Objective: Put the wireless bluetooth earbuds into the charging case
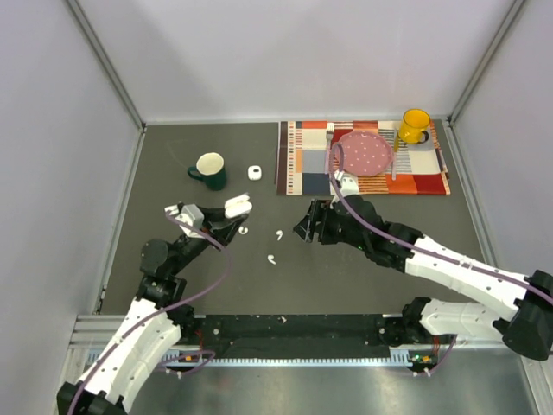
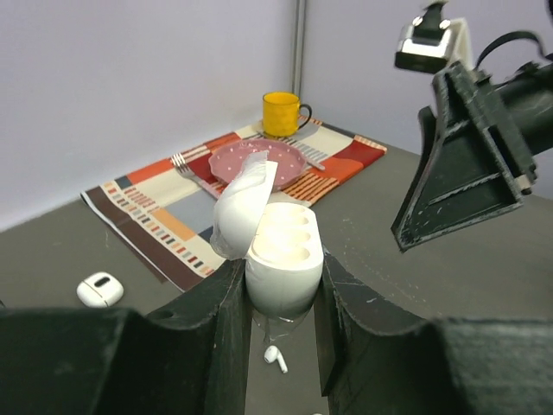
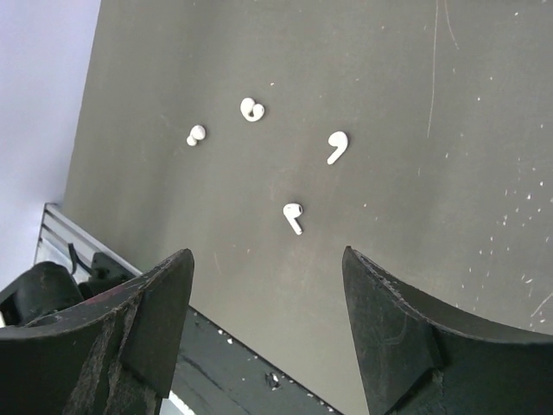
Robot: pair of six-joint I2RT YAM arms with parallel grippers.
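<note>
Four white earbuds [image 3: 294, 216] lie loose on the dark table [image 1: 363, 259], all of them outside the cases. In the right wrist view they form a small scattered group, each apart from the others: one is nearest to the camera, one is to its upper right, and two more are further to the left.

The charging case [image 2: 281, 259] is not on the table. The left gripper [image 2: 281, 290] holds it up, with its two fingers pressed against the left and right sides of the white body. The lid is flipped open and leans back to the left, and the round hollows inside the case have no earbud in them. In the left wrist view one earbud shows on the table below the held case, between the fingers.

The right gripper [image 3: 263, 259] hangs above the group of earbuds with its jaws wide apart and nothing between them.

A second small white case [image 1: 255, 172], closed, rests on the table near a green mug [image 1: 210, 170]. The inside of this mug looks pale, and I cannot tell what it contains. Far to the right is a striped placemat [image 1: 302, 169] that carries a pink dotted plate [image 1: 364, 153] and a yellow mug [image 1: 415, 126].
</note>
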